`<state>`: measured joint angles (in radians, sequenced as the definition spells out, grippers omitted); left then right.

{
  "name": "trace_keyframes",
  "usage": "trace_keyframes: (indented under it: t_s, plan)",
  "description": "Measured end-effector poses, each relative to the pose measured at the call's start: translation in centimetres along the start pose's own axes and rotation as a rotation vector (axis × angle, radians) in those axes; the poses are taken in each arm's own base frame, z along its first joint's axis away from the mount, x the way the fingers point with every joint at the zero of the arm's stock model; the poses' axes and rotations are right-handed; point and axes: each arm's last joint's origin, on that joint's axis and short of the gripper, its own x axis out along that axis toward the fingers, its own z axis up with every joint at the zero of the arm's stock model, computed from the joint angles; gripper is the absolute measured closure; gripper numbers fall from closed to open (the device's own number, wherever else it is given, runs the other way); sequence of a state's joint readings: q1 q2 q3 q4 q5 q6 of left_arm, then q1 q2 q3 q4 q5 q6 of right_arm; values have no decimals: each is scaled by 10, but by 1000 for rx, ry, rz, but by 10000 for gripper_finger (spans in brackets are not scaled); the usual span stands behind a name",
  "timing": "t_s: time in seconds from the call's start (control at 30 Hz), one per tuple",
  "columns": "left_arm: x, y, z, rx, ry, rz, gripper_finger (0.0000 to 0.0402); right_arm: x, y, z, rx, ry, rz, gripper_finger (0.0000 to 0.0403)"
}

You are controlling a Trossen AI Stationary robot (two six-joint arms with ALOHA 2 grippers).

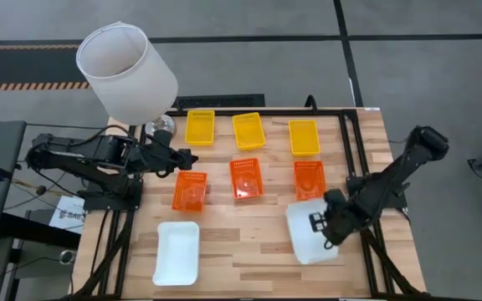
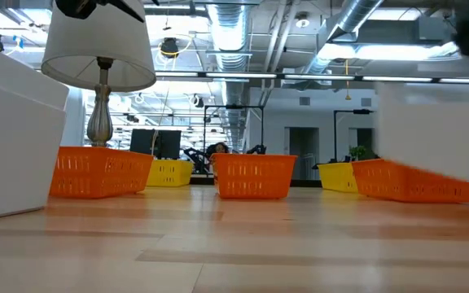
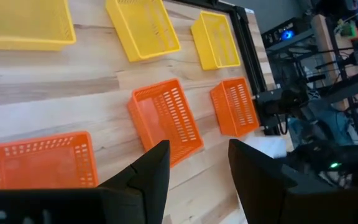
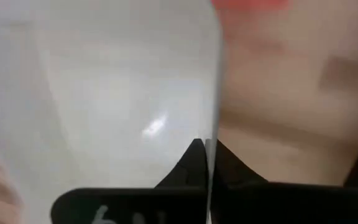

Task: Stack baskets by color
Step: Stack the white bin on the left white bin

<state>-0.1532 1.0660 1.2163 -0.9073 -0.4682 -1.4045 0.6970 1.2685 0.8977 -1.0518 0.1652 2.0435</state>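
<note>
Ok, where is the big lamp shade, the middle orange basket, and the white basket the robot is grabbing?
Lampshade (image 1: 128, 71), high view, on its white side wall.
Middle orange basket (image 1: 246, 178), high view, on its floor.
White basket in the right tool (image 1: 308, 238), high view, on its floor, beside the pinched wall.

A wooden worktop (image 1: 249, 251) carries three yellow baskets (image 1: 248, 130) across the upper middle, three orange baskets (image 1: 246, 178) below them, and a white basket (image 1: 177, 252) lower left.

Right gripper (image 1: 329, 227) pinching the wall of a white basket (image 1: 308, 238) at table's (image 1: 258, 251) front right, second white basket (image 1: 177, 252) front left; three orange baskets (image 1: 247, 178) in middle row, three yellow baskets (image 1: 248, 130) behind; left gripper (image 1: 187, 157) near leftmost orange, lampshade (image 1: 126, 71) back left
</note>
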Motion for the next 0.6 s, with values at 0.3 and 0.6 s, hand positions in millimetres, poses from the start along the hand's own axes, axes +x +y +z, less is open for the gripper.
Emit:
trace_keyframes:
  t_s: [0.3, 0.6]
  plan:
    - [4, -11, 7, 113, -80, -79, 250, -71, 49, 92, -108, -351, 113, 401]
    - [33, -37, 17, 260, -166, -196, 214, -102, 68, 178, -206, -634, 192, 402]
